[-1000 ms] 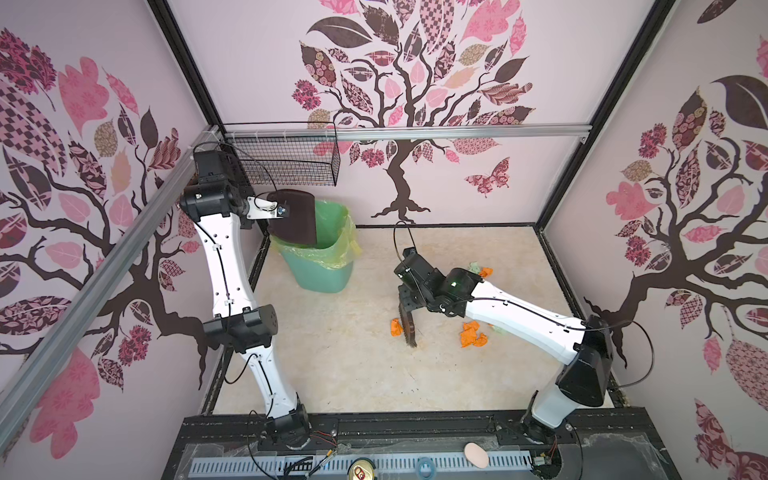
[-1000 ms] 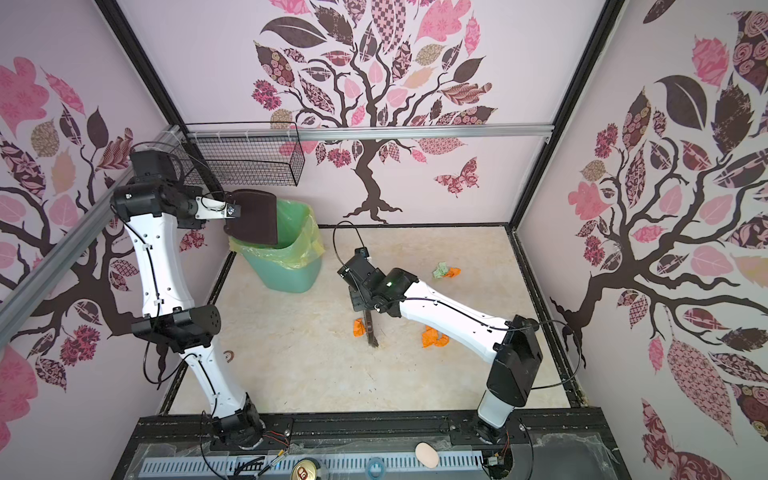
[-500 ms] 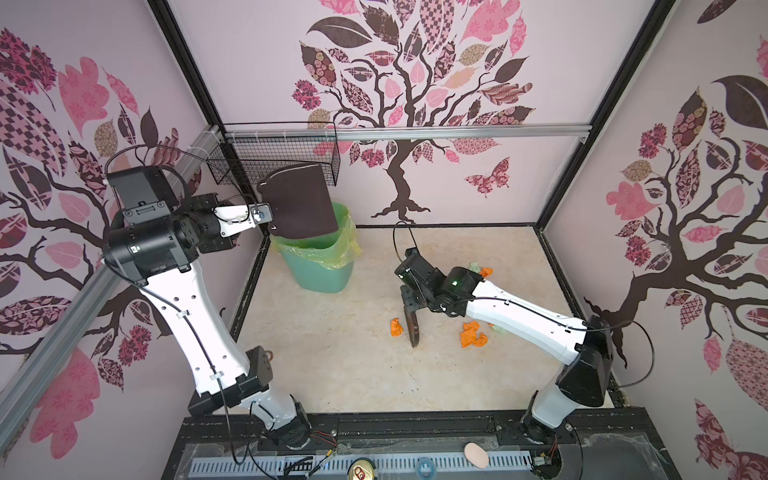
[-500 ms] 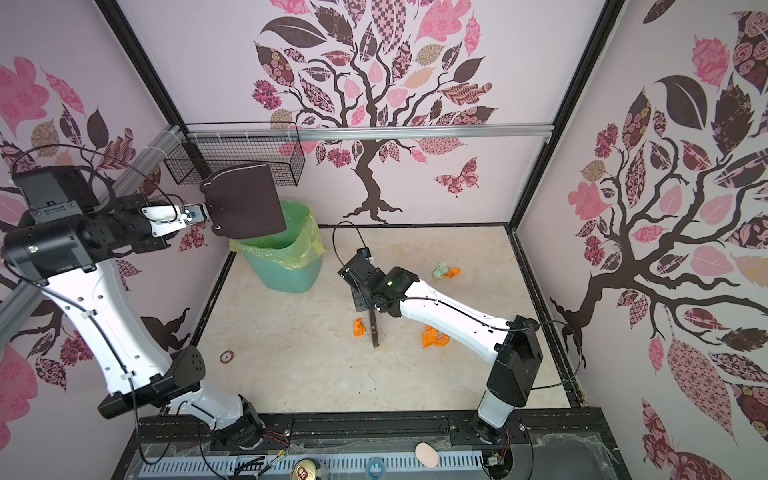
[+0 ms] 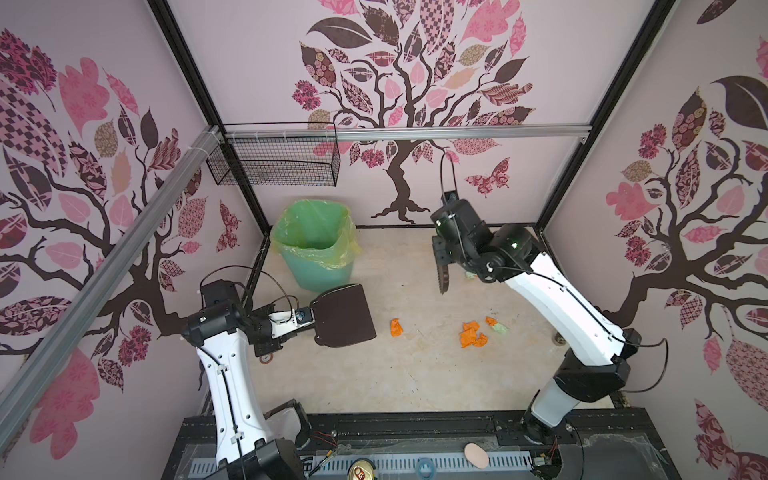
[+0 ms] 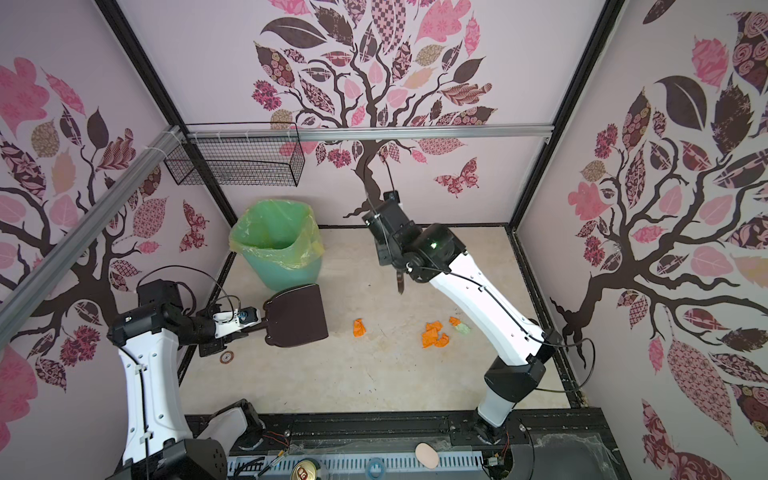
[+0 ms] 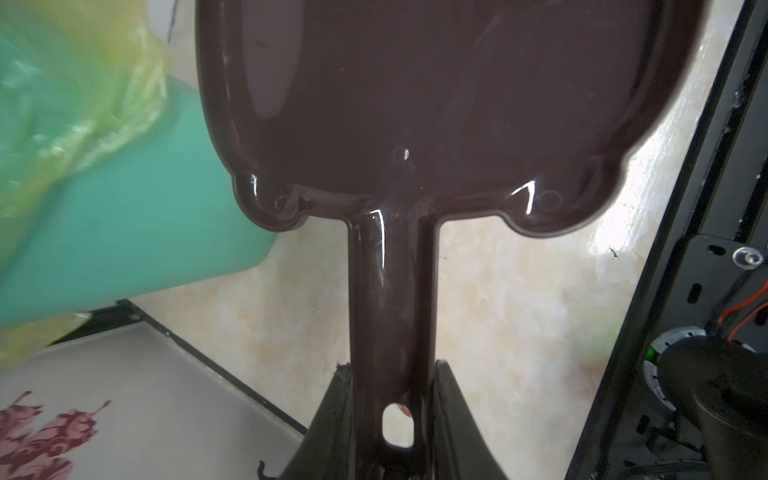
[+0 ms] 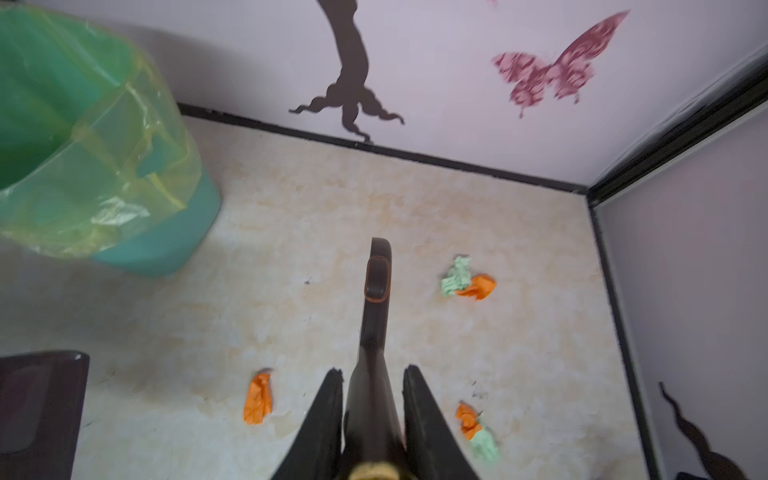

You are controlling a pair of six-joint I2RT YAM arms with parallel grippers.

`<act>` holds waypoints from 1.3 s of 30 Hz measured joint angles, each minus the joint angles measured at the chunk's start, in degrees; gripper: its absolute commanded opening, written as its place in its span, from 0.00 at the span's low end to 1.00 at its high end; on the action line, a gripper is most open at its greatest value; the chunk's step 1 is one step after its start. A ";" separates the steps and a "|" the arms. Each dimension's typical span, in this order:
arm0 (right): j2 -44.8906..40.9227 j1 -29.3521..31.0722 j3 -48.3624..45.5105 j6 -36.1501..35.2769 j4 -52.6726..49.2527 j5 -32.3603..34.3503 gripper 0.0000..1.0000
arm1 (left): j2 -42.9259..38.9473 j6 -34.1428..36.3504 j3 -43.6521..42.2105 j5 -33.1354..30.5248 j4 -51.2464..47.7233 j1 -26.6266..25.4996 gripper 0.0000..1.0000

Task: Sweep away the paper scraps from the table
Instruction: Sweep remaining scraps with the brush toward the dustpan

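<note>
Pink walls printed with dark trees enclose a beige marbled tabletop (image 5: 353, 382). Paper scraps (image 5: 471, 334) lie on its right half: a lone orange wad nearest the middle, an orange cluster to its right, and an orange-and-green pair just beyond that. The right wrist view shows another green-and-orange pair farther back.

The left gripper (image 5: 305, 318) reaches in from the left edge, its jaws pinching the handle of a dark brown dustpan (image 5: 343, 316). The dustpan lies roughly level with its open edge toward the scraps. It is just in front of a green bin (image 5: 316, 249) with a yellowish liner and apart from the nearest wad. Whether it touches the tabletop cannot be told.

The right gripper (image 5: 441, 259) is raised over the back of the tabletop. Its jaws are pressed onto the handle of a dark brush (image 5: 442, 280), which points down, apart from the scraps. A wire basket (image 5: 274, 166) hangs on the back wall above the bin.
</note>
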 measured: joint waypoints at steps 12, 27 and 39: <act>29.55 -22.47 3.04 -29.03 8.66 12.76 0.00 | 1.05 -1.09 -25.55 -4.92 24.35 -2.01 0.02; 33.35 -20.52 -11.15 -38.34 19.47 8.72 0.00 | 9.16 -1.95 -29.77 -7.34 36.61 -3.13 0.03; 16.17 -11.08 -30.47 -36.63 24.41 3.19 0.00 | 8.81 -3.48 -28.22 -7.43 36.37 -4.52 0.03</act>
